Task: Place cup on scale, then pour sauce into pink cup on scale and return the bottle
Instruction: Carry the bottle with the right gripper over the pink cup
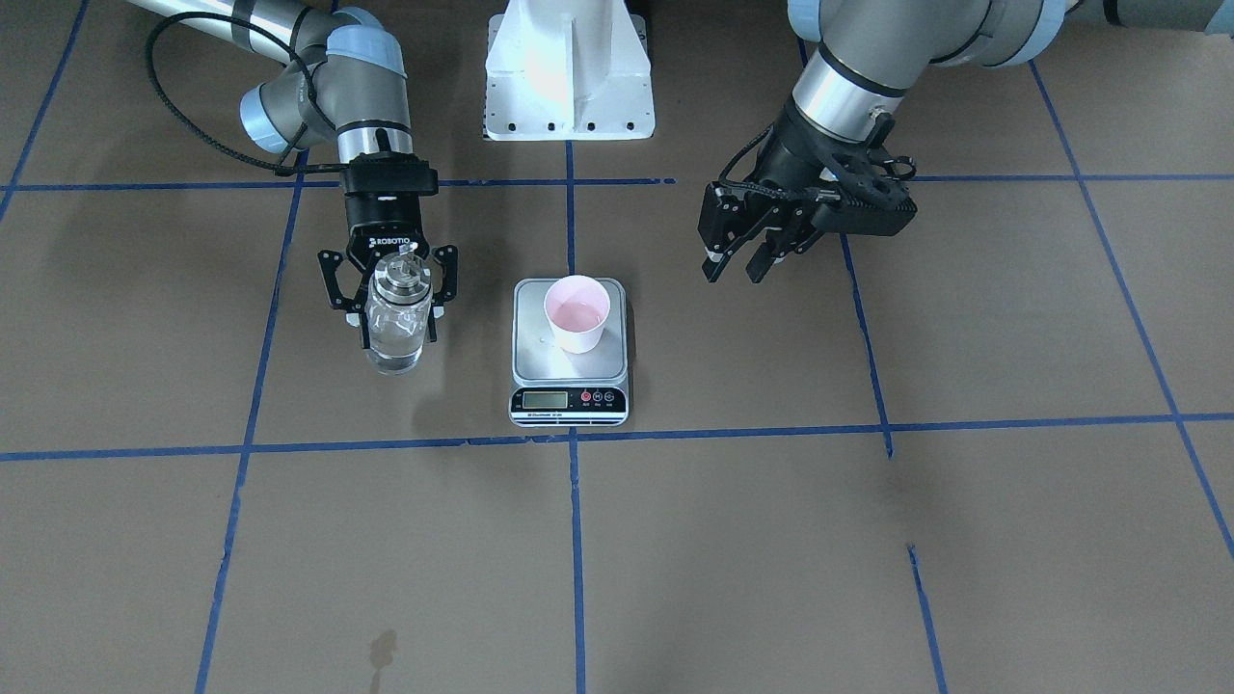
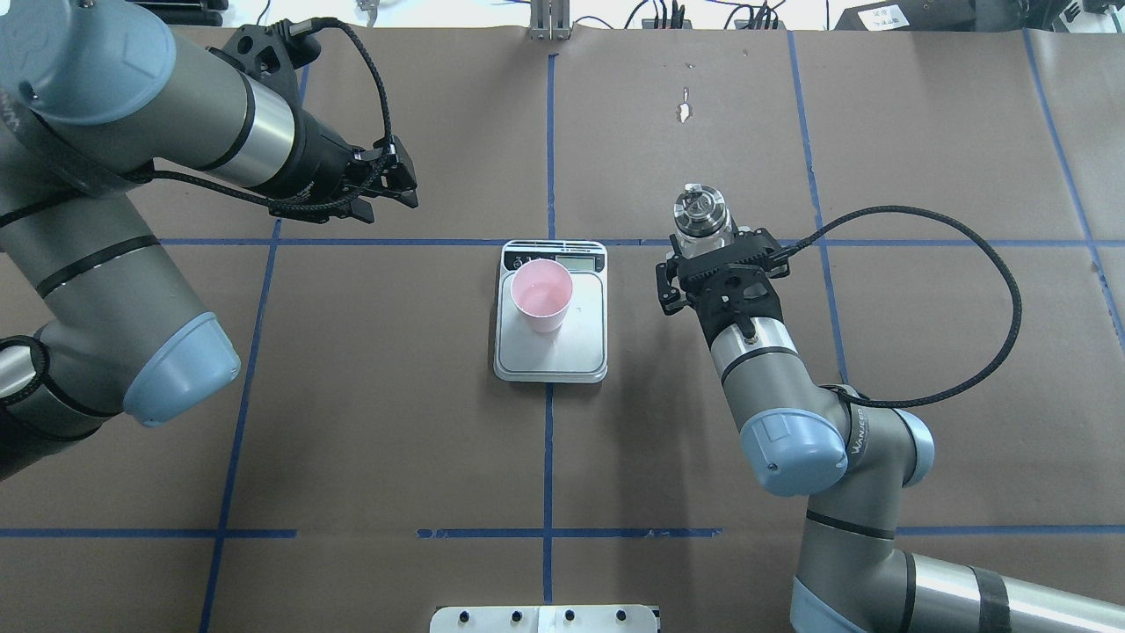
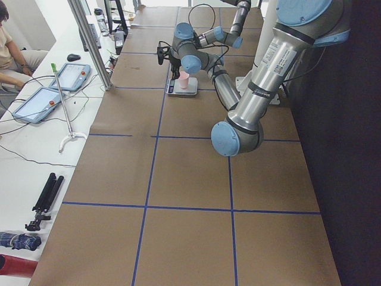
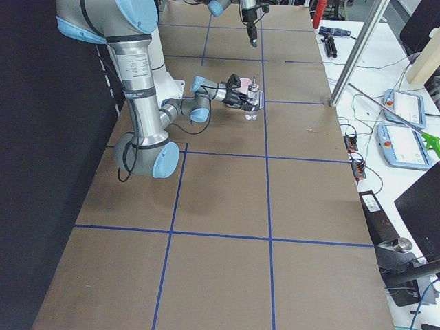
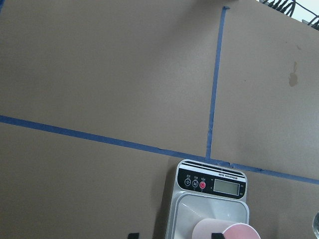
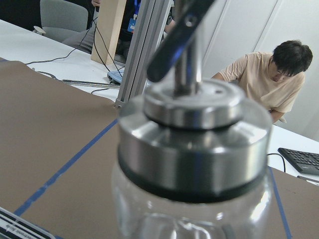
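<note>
The pale pink cup stands on the silver scale at the table's middle, with a little liquid in it. It also shows in the overhead view on the scale. My right gripper is shut on the clear glass bottle, which is upright beside the scale well above the table and holds clear sauce. Its metal spout cap fills the right wrist view. My left gripper is open and empty. It hovers off the scale's other side and looks down on the scale.
The white robot base mount stands behind the scale. Blue tape lines cross the brown table. A dark stain marks the operators' side. A seated person and control tablets are beyond the table's edge on the operators' side.
</note>
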Tool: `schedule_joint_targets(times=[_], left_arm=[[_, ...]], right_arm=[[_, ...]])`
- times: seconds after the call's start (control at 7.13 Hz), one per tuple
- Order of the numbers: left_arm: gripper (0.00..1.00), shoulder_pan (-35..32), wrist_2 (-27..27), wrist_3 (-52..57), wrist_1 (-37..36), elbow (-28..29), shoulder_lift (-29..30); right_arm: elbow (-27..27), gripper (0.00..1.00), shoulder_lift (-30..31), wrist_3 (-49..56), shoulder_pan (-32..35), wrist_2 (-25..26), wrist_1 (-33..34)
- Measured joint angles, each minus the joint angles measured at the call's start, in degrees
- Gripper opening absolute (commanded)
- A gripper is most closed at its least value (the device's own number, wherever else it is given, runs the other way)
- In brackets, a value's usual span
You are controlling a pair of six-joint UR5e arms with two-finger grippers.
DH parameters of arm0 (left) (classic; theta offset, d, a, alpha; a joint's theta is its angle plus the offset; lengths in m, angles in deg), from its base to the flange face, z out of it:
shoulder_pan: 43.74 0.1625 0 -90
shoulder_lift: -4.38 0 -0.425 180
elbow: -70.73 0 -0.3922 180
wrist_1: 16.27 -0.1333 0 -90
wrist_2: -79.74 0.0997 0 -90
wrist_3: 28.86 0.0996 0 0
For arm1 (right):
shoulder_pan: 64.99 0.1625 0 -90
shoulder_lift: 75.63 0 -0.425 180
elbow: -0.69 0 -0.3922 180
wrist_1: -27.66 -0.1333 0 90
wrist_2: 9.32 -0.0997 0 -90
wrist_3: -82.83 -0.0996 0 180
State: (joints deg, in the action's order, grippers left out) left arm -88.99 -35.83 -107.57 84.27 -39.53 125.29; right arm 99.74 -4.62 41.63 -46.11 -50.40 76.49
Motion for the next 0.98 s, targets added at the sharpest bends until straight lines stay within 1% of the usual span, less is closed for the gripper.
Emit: schedule_joint_targets(times=[0.14,0.28,0.56,0.7,0.84,0.98], left_arm=[[0.57,0.04,0.0,0.1,0.0,0.05,-0.03],[0.57,0.04,0.0,0.2,0.0,0.07,-0.04],[0.57,-0.12,0.0,0.3,0.0,-0.01,-0.06],[0.57,-0.21,0.0,0.33,0.0,-0.06,-0.21],[0.56,-0.24,0.0,0.37,0.0,-0.17,-0.5],[0.56,-0.27,0.0,0.39,0.0,-0.31,-0.67]], right_arm=[[0.27,0.0,-0.6,1.28,-0.15,0.33,1.26],[0.42,0.0,-2.03,1.79,-0.36,0.89,6.16],[2.38,0.0,-6.74,2.26,-0.63,1.26,23.89],[3.22,0.0,-7.85,2.71,-0.79,1.3,30.59],[3.34,0.0,-8.63,4.57,-0.96,2.39,36.07],[3.23,0.0,-9.15,8.97,-1.17,4.9,40.03]])
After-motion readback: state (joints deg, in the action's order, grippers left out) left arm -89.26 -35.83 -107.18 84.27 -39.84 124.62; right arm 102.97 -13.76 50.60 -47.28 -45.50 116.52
